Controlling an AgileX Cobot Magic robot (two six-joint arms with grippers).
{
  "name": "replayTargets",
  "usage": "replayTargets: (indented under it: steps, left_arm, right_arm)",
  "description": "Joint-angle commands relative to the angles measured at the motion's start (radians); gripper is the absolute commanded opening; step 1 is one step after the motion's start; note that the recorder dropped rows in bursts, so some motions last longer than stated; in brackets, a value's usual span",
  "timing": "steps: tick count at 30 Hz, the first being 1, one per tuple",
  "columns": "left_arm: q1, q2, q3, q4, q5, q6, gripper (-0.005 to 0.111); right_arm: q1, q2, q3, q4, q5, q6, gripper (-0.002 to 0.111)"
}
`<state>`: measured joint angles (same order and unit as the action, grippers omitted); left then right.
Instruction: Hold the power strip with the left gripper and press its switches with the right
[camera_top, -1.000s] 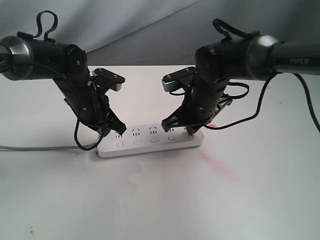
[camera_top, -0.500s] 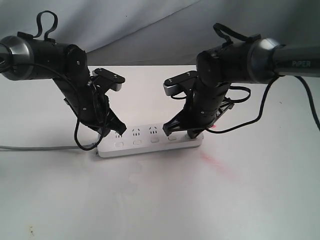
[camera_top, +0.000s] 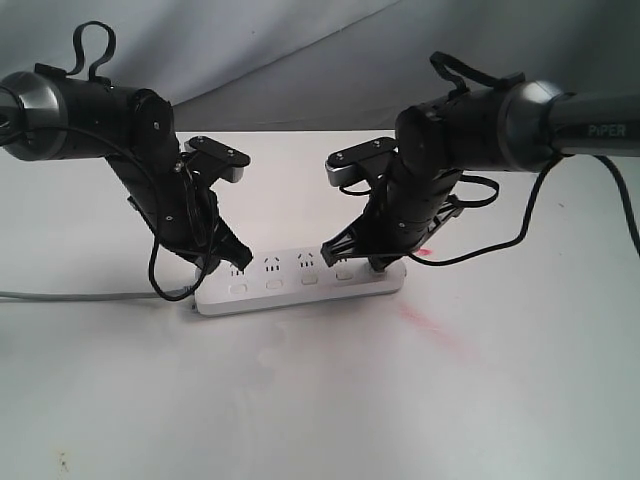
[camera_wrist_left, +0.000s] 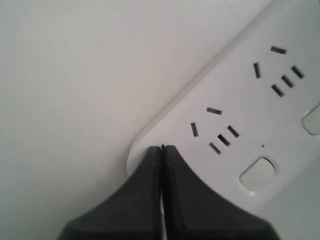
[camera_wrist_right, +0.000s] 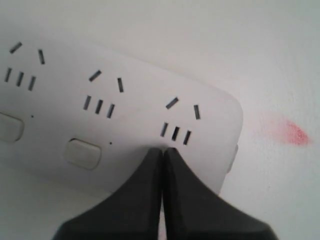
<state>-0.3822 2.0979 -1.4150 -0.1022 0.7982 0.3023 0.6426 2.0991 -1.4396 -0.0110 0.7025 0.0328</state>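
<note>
The white power strip (camera_top: 300, 280) lies flat on the table, its cord (camera_top: 90, 296) running off to the left. My left gripper (camera_top: 216, 268) is shut, and its closed tips (camera_wrist_left: 162, 147) rest on top of the strip's (camera_wrist_left: 240, 100) rounded cord end, next to the first button (camera_wrist_left: 256, 173). My right gripper (camera_top: 377, 266) is also shut. Its closed tips (camera_wrist_right: 163, 149) stand on the strip (camera_wrist_right: 125, 120) just below the last socket group, and they hide that group's switch. Two other switches (camera_wrist_right: 83, 153) (camera_wrist_right: 10, 127) show beside it.
A faint red smear (camera_top: 435, 330) marks the table just right of the strip's end, and it shows as a red spot (camera_wrist_right: 292, 132) in the right wrist view. A grey cloth backdrop (camera_top: 320, 50) rises behind the white tabletop (camera_top: 320, 400).
The right arm's wrist has shifted slightly, first right and then back left, with its tips staying at the strip's right end. The left arm and the strip have not moved.
</note>
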Motion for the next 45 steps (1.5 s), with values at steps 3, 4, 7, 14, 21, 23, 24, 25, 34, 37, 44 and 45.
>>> replayTargets:
  steps: [3,4,7,14,21,23,24,25,34,37,44,45]
  left_arm:
    - [-0.005,0.016,0.002,0.008,0.011,-0.013,0.000]
    - [-0.005,0.016,0.002,0.008,0.011,-0.013,0.000]
    - [-0.005,0.016,0.002,0.008,0.011,-0.013,0.000]
    - [-0.005,0.016,0.002,0.008,0.011,-0.013,0.000]
    - [-0.005,0.016,0.002,0.008,0.011,-0.013,0.000]
    - [-0.005,0.016,0.002,0.008,0.011,-0.013,0.000]
    - [-0.005,0.016,0.002,0.008,0.011,-0.013,0.000]
    - [-0.005,0.016,0.002,0.008,0.011,-0.013,0.000]
    - [-0.005,0.016,0.002,0.008,0.011,-0.013,0.000]
    - [-0.005,0.016,0.002,0.008,0.009,-0.013,0.000]
    - [-0.005,0.016,0.002,0.008,0.009,-0.013,0.000]
    - [-0.005,0.016,0.002,0.008,0.009,-0.013,0.000]
  right_arm:
    - [0.000,0.002,0.007,0.011,0.007,-0.002,0.000]
    - [0.000,0.002,0.007,0.011,0.008,-0.002,0.000]
    - [0.000,0.002,0.009,0.011,0.018,-0.002,0.000]
    - [0.000,0.002,0.088,0.011,-0.065,0.006,0.000]
    - [0.000,0.023,0.100,0.011,-0.069,0.022,0.000]
    - [0.000,0.035,0.100,0.011,-0.067,0.022,0.000]
    - [0.000,0.035,0.100,0.011,-0.069,0.022,0.000]
    - [0.000,0.032,0.098,0.011,-0.071,0.022,0.000]
    - [0.025,-0.092,0.064,0.027,-0.123,-0.008,0.000]
    - [0.060,-0.090,0.066,0.027,-0.137,-0.033,0.000]
    - [0.105,-0.034,0.066,0.011,-0.144,-0.033,0.000]
    - [0.105,-0.029,0.066,0.011,-0.144,-0.033,0.000]
